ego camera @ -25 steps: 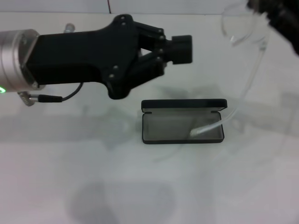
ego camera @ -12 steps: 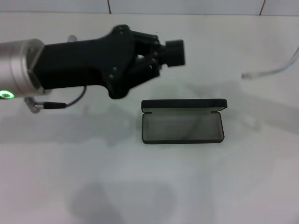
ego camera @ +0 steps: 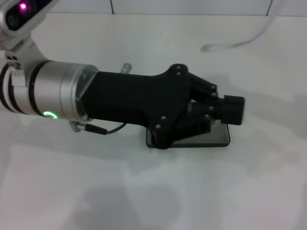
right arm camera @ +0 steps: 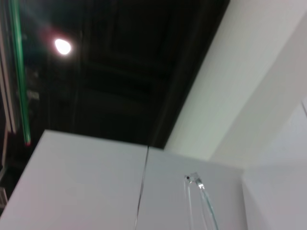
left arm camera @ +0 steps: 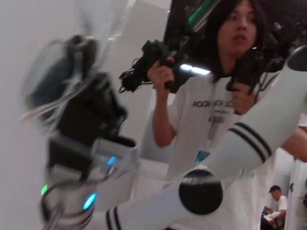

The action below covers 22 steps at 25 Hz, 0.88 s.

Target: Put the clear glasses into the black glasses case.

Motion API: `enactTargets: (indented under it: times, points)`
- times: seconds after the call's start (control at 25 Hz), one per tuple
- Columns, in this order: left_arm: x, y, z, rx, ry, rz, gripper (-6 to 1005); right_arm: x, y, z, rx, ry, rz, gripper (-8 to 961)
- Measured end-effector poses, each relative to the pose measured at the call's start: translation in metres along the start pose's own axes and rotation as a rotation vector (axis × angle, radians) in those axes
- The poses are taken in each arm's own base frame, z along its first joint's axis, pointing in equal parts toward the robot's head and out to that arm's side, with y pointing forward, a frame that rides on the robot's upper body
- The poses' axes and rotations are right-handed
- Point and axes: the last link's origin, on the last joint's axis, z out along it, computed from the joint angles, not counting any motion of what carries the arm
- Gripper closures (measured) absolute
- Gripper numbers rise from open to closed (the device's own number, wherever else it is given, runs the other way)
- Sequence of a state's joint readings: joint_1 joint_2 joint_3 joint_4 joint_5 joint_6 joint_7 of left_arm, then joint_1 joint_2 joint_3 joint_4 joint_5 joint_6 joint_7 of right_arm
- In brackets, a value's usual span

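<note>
The black glasses case (ego camera: 219,139) lies open on the white table, and only its right end and front rim show. My left gripper (ego camera: 233,109) reaches across from the left above the case, shut and holding nothing. One thin arm of the clear glasses (ego camera: 230,45) hangs in the air at the far right, away from the case. In the left wrist view a blurred black right gripper (left arm camera: 79,60) holds the clear glasses (left arm camera: 57,103) aloft. The right wrist view shows a tip of a clear glasses arm (right arm camera: 195,182).
The white table (ego camera: 144,191) runs to a tiled wall at the back. A person holding hand controllers (left arm camera: 211,110) stands beyond the table, behind a white robot arm with black stripes (left arm camera: 240,143).
My left arm has swung down and to the right, so it now covers most of the case. The glasses, whose arm tip hung over the case a second ago, have risen to the upper right.
</note>
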<state>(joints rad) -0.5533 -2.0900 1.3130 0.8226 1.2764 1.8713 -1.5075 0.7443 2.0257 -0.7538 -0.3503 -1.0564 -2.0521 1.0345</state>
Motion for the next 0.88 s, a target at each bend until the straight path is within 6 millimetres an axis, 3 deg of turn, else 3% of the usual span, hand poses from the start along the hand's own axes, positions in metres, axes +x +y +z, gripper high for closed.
enactTargets:
  times: [0.16, 0.44, 0.88]
  points:
    - [0.006, 0.002, 0.002, -0.005, 0.067, 0.057, 953, 0.022, 0.002, 0.007, -0.004, 0.081, 0.006, 884]
    - [0.011, 0.002, -0.005, 0.034, 0.174, 0.107, 953, 0.041, 0.006, 0.010, -0.020, 0.167, 0.028, 884]
    - [0.015, 0.002, -0.019, 0.102, 0.253, 0.149, 953, 0.051, 0.009, 0.008, -0.023, 0.223, 0.048, 884]
